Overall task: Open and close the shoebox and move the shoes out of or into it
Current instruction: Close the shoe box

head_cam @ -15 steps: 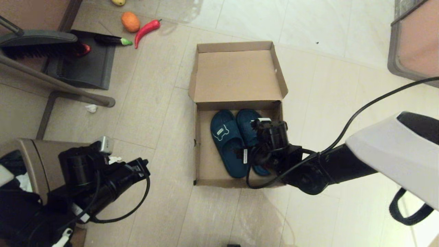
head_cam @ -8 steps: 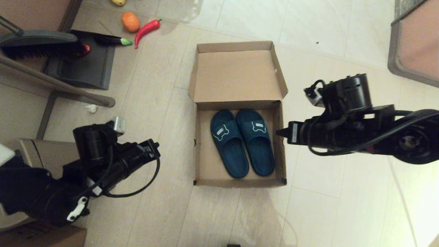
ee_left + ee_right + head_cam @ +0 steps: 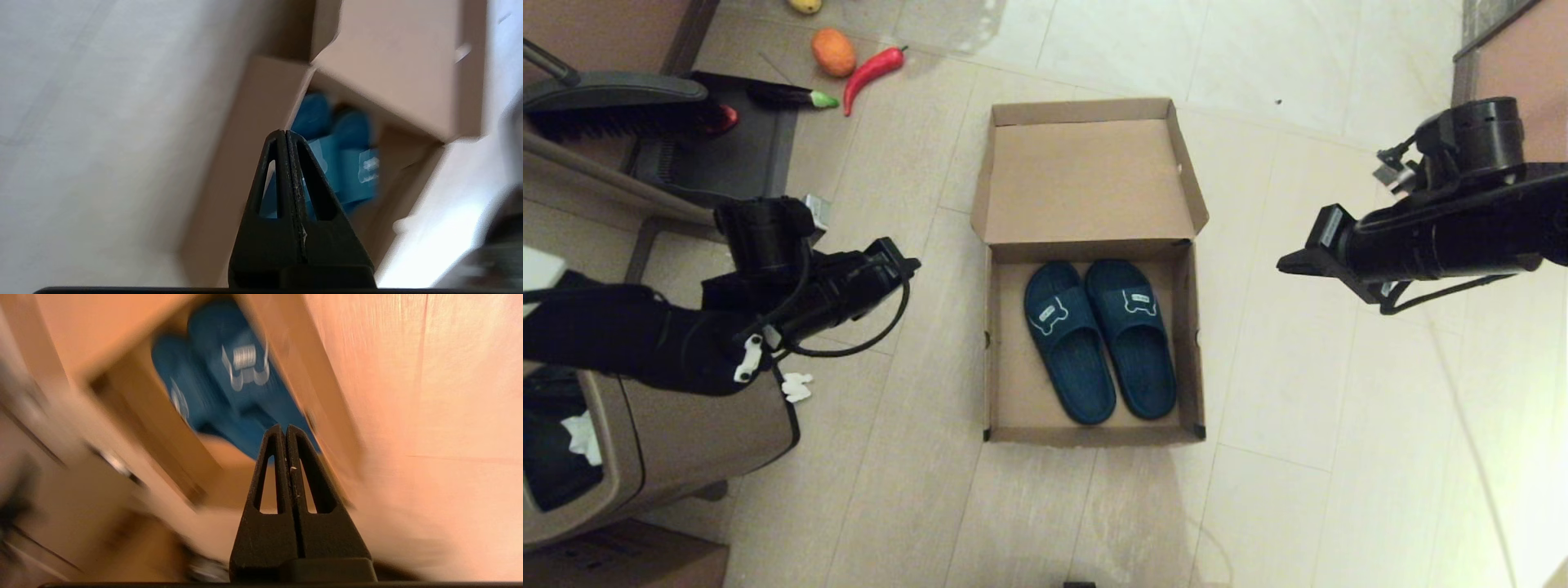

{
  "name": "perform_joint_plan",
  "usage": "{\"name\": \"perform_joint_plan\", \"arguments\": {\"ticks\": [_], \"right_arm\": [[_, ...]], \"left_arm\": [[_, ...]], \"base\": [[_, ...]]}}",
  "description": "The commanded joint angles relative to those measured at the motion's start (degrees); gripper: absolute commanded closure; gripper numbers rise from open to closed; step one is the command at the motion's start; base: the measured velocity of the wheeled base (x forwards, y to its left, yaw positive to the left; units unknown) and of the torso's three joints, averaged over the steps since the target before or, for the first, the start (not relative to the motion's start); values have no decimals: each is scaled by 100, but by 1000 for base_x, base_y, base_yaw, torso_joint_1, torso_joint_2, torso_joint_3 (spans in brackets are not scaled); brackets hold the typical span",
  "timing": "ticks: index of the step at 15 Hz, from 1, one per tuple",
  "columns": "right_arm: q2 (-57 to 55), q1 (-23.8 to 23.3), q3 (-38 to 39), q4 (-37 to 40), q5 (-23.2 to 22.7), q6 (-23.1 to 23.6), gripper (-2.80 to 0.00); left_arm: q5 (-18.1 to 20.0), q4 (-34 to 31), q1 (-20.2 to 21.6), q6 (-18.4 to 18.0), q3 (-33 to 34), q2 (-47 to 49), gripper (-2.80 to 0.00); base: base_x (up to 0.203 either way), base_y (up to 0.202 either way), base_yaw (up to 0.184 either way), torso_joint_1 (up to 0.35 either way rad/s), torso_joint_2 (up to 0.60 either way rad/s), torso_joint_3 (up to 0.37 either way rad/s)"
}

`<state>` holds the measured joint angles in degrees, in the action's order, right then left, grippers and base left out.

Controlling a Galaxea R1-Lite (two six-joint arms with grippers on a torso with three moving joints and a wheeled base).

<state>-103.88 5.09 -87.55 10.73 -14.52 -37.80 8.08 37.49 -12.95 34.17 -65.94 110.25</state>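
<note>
No text can be read; the shoes (image 3: 1098,339) carry bear outlines, with perhaps tiny lettering inside.

Open brown cardboard shoebox (image 3: 1013,359) on the floor, holding a pair of dark teal-blue rubber slide slippers (image 3: 1101,339).

The wide, shallow box of plain cardboard stands with its hinged lid (image 3: 1086,180) folded fully back, the lid's bare inner face turned up and its side flaps raised. The two slippers lie flat on the box bottom, side by side and touching, toes toward the hinge and heels toward the near wall, set closer to the right wall than the left. Each strap carries a small light bear-shaped outline. Bare cardboard shows to the left of the pair.
</note>
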Motion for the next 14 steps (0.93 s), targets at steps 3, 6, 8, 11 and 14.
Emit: {"name": "perform_joint_plan", "arguments": {"ticks": [3, 6, 8, 11, 14], "right_arm": [[-1745, -112, -1504, 289, -47, -1662, 0], [-2743, -273, -2423, 202, -111, -2842, 0], [-2897, -323, -2497, -395, -588, -3475, 0], [-3067, -426, -2499, -1559, -1243, -3757, 0], [-3267, -511, -2508, -2771, -1852, -3793, 0]], "left_arm": [[91, -348, -69, 754, -1164, 986, 0], [81, -453, -88, 1798, -2068, 1552, 0], [103, -486, -146, 2299, -2622, 1717, 0], [188, -582, -358, 2258, -3143, 2148, 0], [141, -835, -443, 2101, -3651, 2520, 0]], "base": [[0, 0, 0, 0, 0, 0], [0, 0, 0, 0, 0, 0], [0, 0, 0, 0, 0, 0], [0, 0, 0, 0, 0, 0], [0, 0, 0, 0, 0, 0]]}}
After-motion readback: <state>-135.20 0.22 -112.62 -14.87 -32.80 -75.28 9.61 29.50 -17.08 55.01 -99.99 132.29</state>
